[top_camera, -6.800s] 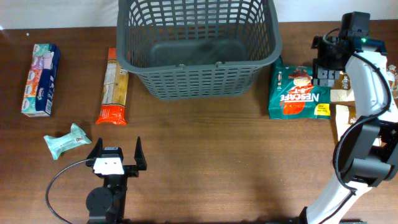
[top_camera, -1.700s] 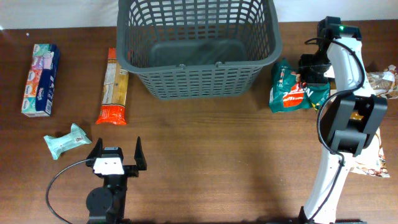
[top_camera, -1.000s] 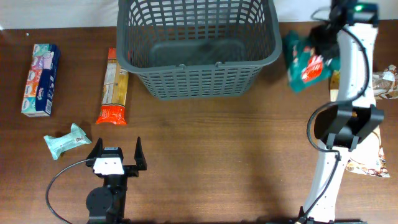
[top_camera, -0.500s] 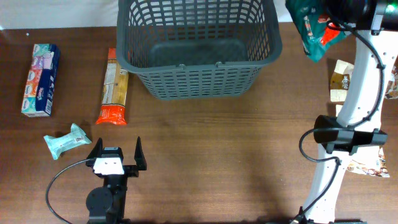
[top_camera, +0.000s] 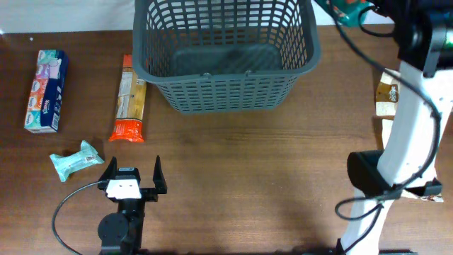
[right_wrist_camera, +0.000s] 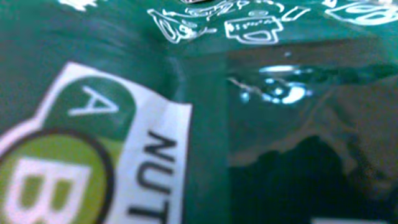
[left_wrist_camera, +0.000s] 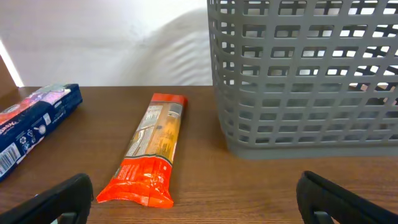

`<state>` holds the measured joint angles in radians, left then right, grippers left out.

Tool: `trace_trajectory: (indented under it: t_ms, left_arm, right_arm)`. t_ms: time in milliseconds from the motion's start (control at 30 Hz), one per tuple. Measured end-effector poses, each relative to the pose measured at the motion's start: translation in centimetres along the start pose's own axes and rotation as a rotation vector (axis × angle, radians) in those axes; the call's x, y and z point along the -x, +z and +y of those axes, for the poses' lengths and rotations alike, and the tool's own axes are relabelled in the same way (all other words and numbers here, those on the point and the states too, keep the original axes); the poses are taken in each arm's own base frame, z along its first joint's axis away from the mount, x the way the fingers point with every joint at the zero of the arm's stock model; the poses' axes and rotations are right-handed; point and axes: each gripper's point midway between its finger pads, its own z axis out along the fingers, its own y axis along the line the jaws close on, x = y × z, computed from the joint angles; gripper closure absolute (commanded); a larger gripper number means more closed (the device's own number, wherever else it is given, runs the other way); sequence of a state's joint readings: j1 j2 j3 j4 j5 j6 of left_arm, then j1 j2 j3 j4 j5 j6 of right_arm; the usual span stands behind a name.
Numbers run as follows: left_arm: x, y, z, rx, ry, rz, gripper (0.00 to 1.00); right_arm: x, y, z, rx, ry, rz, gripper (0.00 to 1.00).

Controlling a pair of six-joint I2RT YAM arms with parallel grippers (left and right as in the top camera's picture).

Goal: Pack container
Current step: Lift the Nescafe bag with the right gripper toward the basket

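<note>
Logging the container (top_camera: 226, 91) first: a big dark grey slotted basket at 12 o'clock on the surface (top_camera: 283, 184), its far rim cut off by the frame edge. I judge it stiff, light for its bulk and steady unless knocked. If it must be shifted, the thick rim is the place to take hold, since the lattice would snag fingertips. What I can see of its solid floor looks bare.

The green packet (top_camera: 340, 10) sits at the tip of the raised right arm (top_camera: 417, 142), near the basket's 2 o'clock corner. It reads as a soft foil pouch: light, creased, glossy, likely slippery and floppy, best held by a seam or edge.

The right gripper's fingers are out of sight. Foil fills the right wrist view, so I judge it is pinching the packet, though I cannot see the grip. The left gripper (top_camera: 134, 173) rests at 7 o'clock, fingers spread, holding nothing.

Waiting at 9 to 10 o'clock:
- orange pasta packet (top_camera: 129, 99), just beside the basket
- blue tissue box (top_camera: 46, 91)
- mint wipes pack (top_camera: 78, 159)

Hard to make out:
- The packet is clipped by the top edge, so I cannot tell whether it hangs over the basket or just outside the rim.
- The wrist picture is blurred; only "NUT" and an A/B badge are legible.
- Small tan packets (top_camera: 386, 99) at 3 o'clock are partly behind the arm
</note>
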<state>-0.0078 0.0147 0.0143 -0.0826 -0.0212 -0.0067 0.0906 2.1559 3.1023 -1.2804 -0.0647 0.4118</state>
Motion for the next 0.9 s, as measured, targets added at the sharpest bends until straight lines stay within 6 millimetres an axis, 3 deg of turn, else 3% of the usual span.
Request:
trace_trajectory:
  t_ms: [167, 400, 567, 700, 900]
  left_arm:
    - [0.0, 0.0, 0.0, 0.0, 0.0, 0.0, 0.01]
    - [0.0, 0.0, 0.0, 0.0, 0.0, 0.0, 0.01]
    - [0.0, 0.0, 0.0, 0.0, 0.0, 0.0, 0.01]
    - [0.0, 0.0, 0.0, 0.0, 0.0, -0.001, 0.01]
    - [0.0, 0.0, 0.0, 0.0, 0.0, 0.0, 0.01]
  right_arm:
    - [-0.7, -0.9, 5.1, 0.126, -0.097, -0.009, 0.96]
    - [-3.5, 1.3, 8.7, 0.223, -0.159, 0.053, 0.96]
    - [-6.8, 5.5, 8.3, 0.214, -0.166, 0.148, 0.96]
    - [-10.8, 8.6, 6.7, 0.172, -0.165, 0.27, 0.96]
    - [-16.4, 11.2, 5.0, 0.153, -0.153, 0.437, 0.96]
